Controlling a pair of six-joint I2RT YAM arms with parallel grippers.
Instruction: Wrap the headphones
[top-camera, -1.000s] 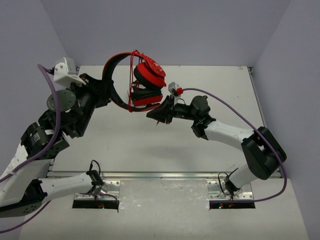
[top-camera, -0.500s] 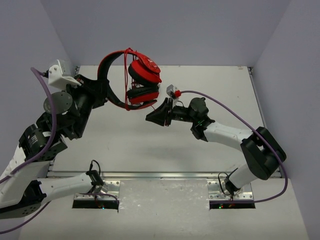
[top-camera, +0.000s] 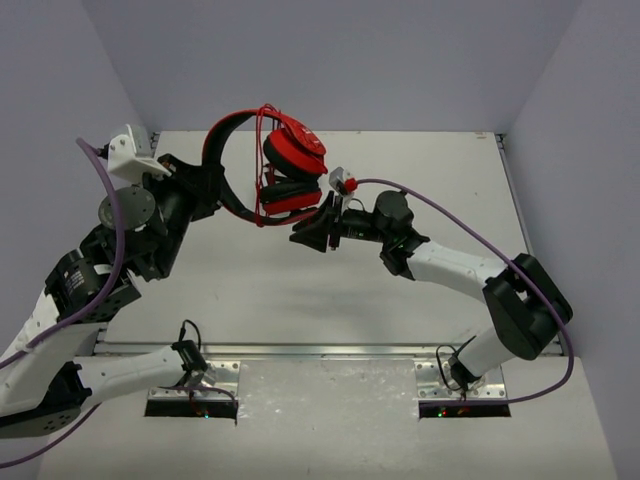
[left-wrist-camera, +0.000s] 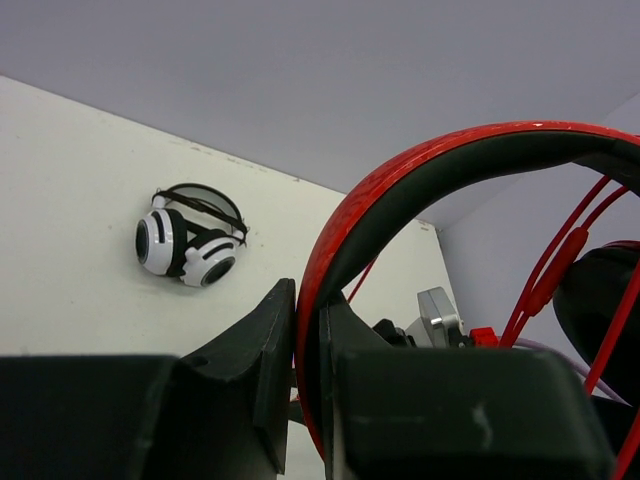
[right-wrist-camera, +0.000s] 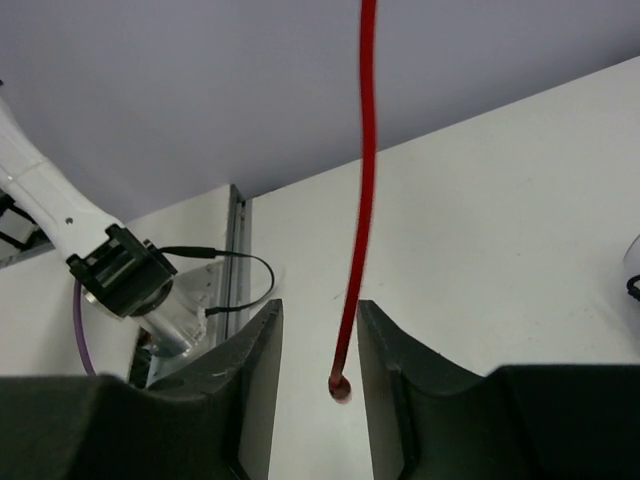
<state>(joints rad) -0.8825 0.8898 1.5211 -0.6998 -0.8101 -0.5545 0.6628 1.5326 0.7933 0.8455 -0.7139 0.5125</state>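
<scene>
Top camera looks down from high at 6 o'clock over the table (top-camera: 400, 300). Left wrist, close, faces 2 o'clock; right wrist faces 9. All share the cable (right-wrist-camera: 358, 200).

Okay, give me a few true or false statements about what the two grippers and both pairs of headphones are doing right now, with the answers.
1. The left gripper clamps the red headphones by the headband. True.
2. The right gripper pinches the red cable tight. False: its jaws stand apart and the cable hangs loose between them.
3. The red headphones lie flat on the table. False: the left gripper holds them up above it.
4. A pair of white-and-black headphones rests on the table. True.
</scene>
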